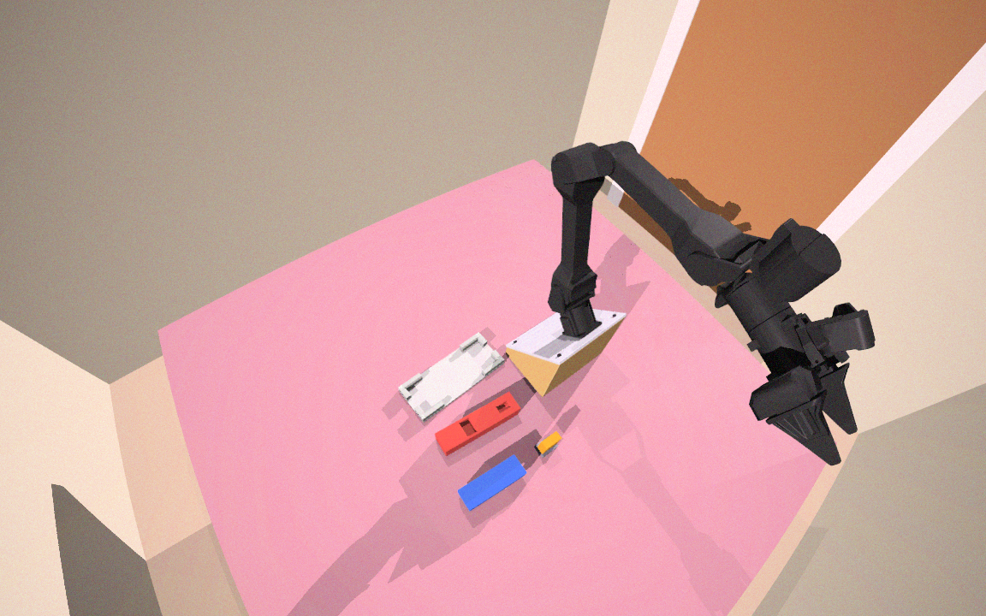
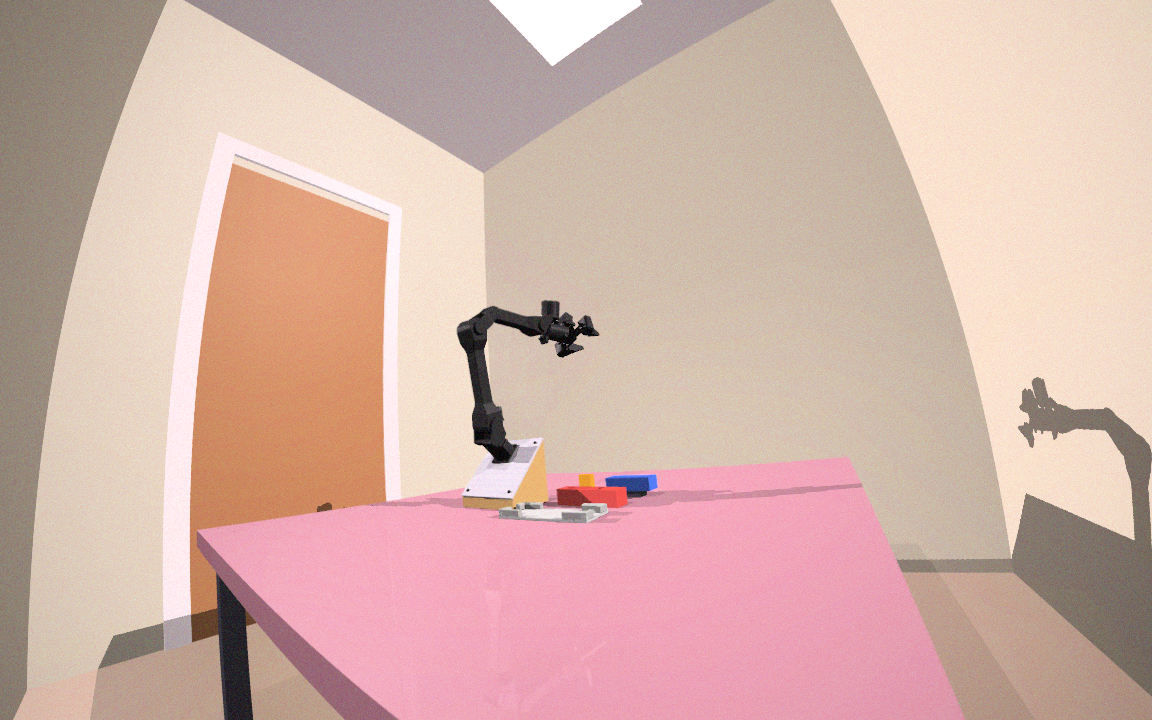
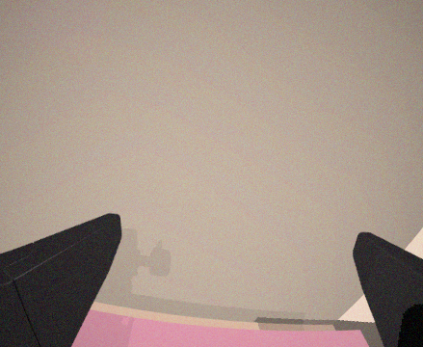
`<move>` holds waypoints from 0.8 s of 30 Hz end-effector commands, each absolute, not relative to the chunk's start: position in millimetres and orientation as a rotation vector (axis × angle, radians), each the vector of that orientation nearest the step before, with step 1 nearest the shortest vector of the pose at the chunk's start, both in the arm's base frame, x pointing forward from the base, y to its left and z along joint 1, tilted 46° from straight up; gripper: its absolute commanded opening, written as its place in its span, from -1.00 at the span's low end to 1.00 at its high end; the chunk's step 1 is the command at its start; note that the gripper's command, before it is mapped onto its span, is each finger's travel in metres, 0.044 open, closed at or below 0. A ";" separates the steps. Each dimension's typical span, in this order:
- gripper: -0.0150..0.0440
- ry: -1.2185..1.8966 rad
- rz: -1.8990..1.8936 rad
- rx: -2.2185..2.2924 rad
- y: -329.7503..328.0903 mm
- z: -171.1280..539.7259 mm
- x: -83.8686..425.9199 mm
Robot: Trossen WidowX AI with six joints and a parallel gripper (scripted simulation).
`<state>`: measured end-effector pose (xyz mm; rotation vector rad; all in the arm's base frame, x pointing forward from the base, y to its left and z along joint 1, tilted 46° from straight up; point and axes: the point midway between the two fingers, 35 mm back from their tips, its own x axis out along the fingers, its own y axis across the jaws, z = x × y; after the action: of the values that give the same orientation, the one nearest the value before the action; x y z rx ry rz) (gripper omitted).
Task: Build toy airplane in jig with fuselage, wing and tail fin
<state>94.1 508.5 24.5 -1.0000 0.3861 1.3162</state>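
Note:
My gripper (image 1: 846, 447) (image 2: 581, 344) (image 3: 240, 237) is open and empty, raised high and away from the parts, its fingers spread wide in the wrist view. The red fuselage (image 1: 485, 420) (image 2: 607, 496) lies on the table beside the jig, its two sockets facing up. The white jig cradle (image 1: 450, 377) (image 2: 576, 515) is empty. The blue wing (image 1: 492, 482) (image 2: 631, 482) lies beyond the fuselage from the jig, its top raised over a dark part underneath. The small orange-yellow tail fin (image 1: 550, 441) (image 2: 586, 480) stands near the wing's end. No part shows in the wrist view.
The arm's wedge-shaped base (image 1: 541, 374) (image 2: 533, 477) stands close to one end of the jig and near the fuselage. The pink table (image 1: 289, 382) (image 2: 696, 608) (image 3: 221, 334) carries the parts. A wall with the arm's shadow fills most of the wrist view.

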 end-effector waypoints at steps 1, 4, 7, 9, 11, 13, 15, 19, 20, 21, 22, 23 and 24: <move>1.00 0.595 1.102 -0.970 463.5 8.0 153.6; 1.00 0.729 0.943 -0.939 427.2 -1.2 190.5; 1.00 0.853 0.775 -0.900 386.3 -8.7 222.8; 1.00 0.930 0.658 -0.872 356.9 -12.6 241.5; 1.00 1.002 0.539 -0.842 326.4 -15.5 257.5; 1.00 1.070 0.416 -0.810 294.4 -17.4 271.0; 1.00 1.134 0.287 -0.776 260.8 -18.3 281.9; 1.00 1.244 0.030 -0.709 193.9 -16.7 294.6; 1.00 1.268 -0.035 -0.693 177.5 -15.6 296.0; 1.00 1.290 -0.099 -0.676 161.2 -14.3 296.7; 1.00 1.311 -0.162 -0.661 145.2 -12.7 296.7; 1.00 1.333 -0.232 -0.644 127.8 -10.6 296.0; 1.00 1.354 -0.304 -0.626 110.2 -8.1 294.6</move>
<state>298.1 167.1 -14.7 -0.6757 1.2836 -0.0784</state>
